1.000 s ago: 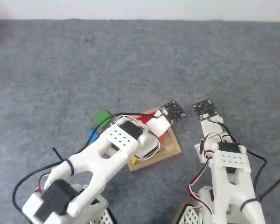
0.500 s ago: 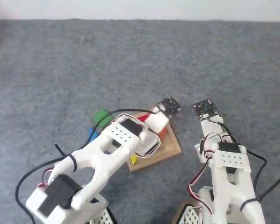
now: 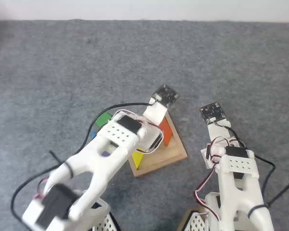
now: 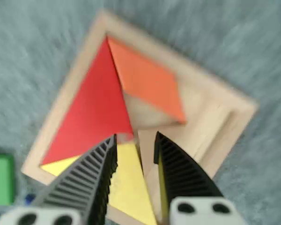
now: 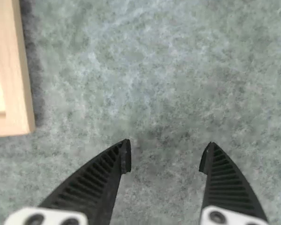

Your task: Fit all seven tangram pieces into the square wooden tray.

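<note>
- Grey table (image 3: 62,62). Filling tray (image 3: 175,153) near front edge. Got red (image 4: 89,112), orange (image 4: 147,77), yellow (image 4: 124,180) inside.
- Hovering left hand (image 4: 136,137) open, empty, above yellow. Same with right hand (image 5: 168,144), open beside tray. Next, probably fetching green piece (image 3: 104,119) outside.

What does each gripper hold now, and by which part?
Nothing is held. The left gripper is open above the yellow piece lying in the wooden tray; the right gripper is open above the grey mat.
</note>
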